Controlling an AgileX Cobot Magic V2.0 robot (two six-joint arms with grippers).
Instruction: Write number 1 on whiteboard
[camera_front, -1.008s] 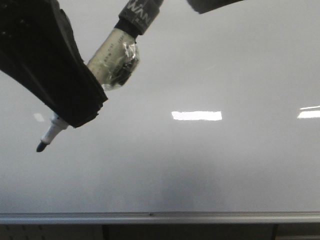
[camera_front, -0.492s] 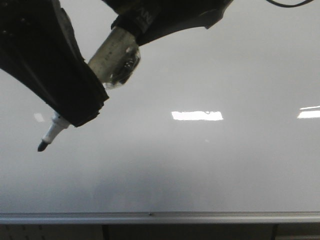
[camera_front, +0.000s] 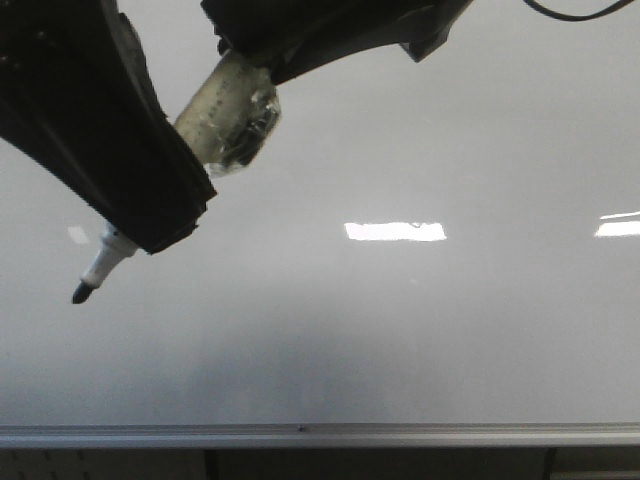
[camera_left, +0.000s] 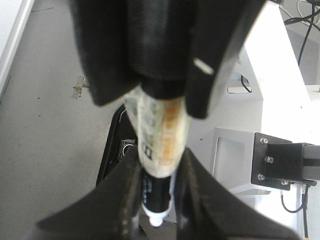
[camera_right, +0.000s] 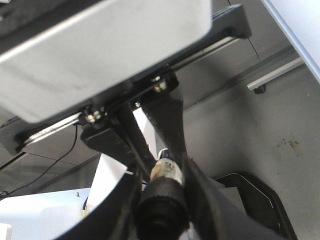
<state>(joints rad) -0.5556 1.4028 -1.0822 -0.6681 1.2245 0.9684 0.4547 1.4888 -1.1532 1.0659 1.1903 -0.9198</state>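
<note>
Front view: whiteboard (camera_front: 420, 330) blank, marker held off it, cap end in second gripper.

Whiteboard fills the frame, silver rail along the lower edge; no number 1 on it, only bright light reflections at centre and right. Marker (camera_front: 225, 115) runs diagonally from top centre to lower left, bare black tip at lower left; whether the tip touches the board cannot be told. Left gripper (camera_front: 150, 215), upper left, is closed around the barrel near the nib, probably to hold it for the right gripper. Right gripper (camera_front: 300, 45), top centre, has its fingers clamped round the dark rear end, judged a cap pull or handover grip. Left wrist view: barrel pinched between both fingers. Right wrist view: dark end seated between the fingers. Both arms cut off by the frame; barrel label blurred, unreadable.
</note>
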